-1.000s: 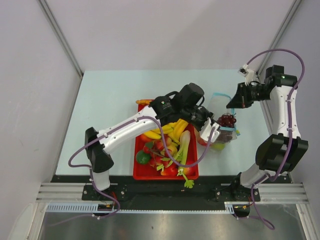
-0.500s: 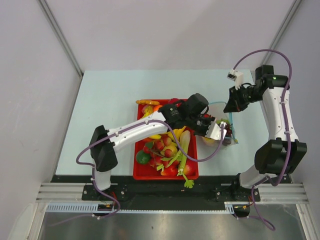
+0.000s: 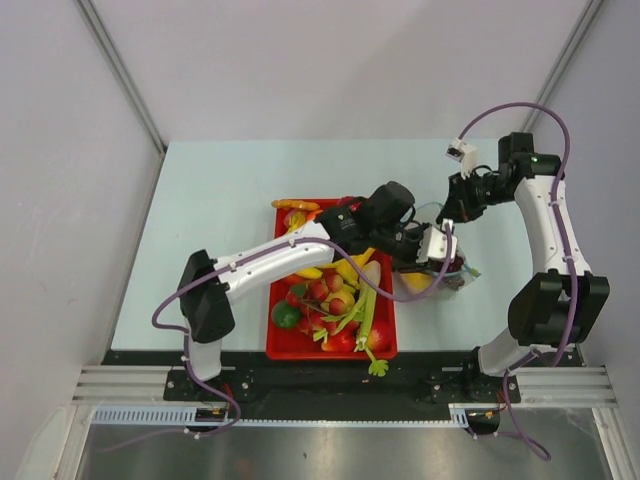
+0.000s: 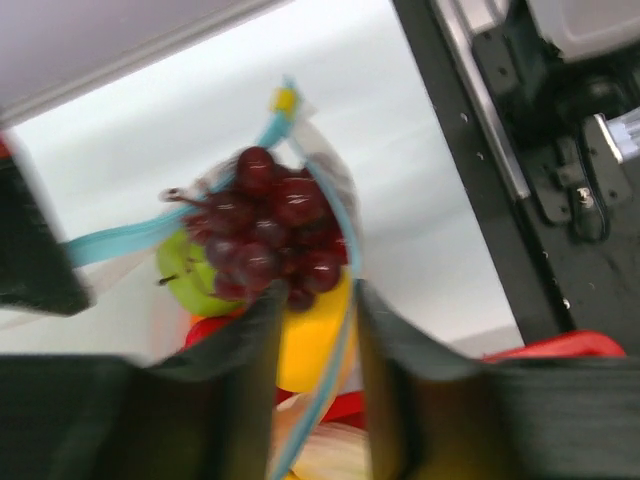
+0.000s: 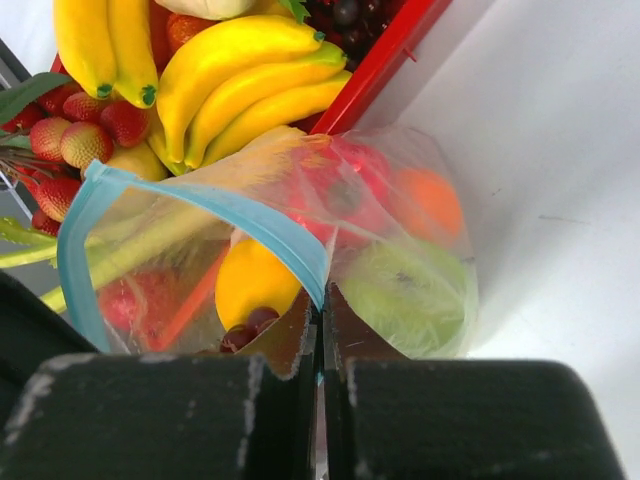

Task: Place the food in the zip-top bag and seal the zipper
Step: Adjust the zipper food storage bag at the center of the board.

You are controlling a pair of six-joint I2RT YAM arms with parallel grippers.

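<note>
Clamping the zipper (image 5: 200, 196) at the mouth of the zip-top bag (image 5: 400, 250), the right hand (image 5: 320, 310) is fully closed. The left hand (image 4: 315, 300), fingers partly spread and empty, hangs over the grape bunch (image 4: 270, 240) inside the bag, beside the red tray (image 3: 285, 350).

We find zip-top bag (image 5: 410, 260) mouth crowded: left gripper (image 4: 315, 295) hanging over it, jaws apart, grape bunch (image 4: 265, 235) plugging opening; right gripper (image 5: 320, 300) pinching rim. We see passing room over table (image 3: 220, 200) left of heaped red tray (image 3: 283, 345), also along far side.

Grape bunch (image 4: 265, 235) lies inside zip-top bag (image 5: 400, 160), right of tray (image 3: 285, 348).
</note>
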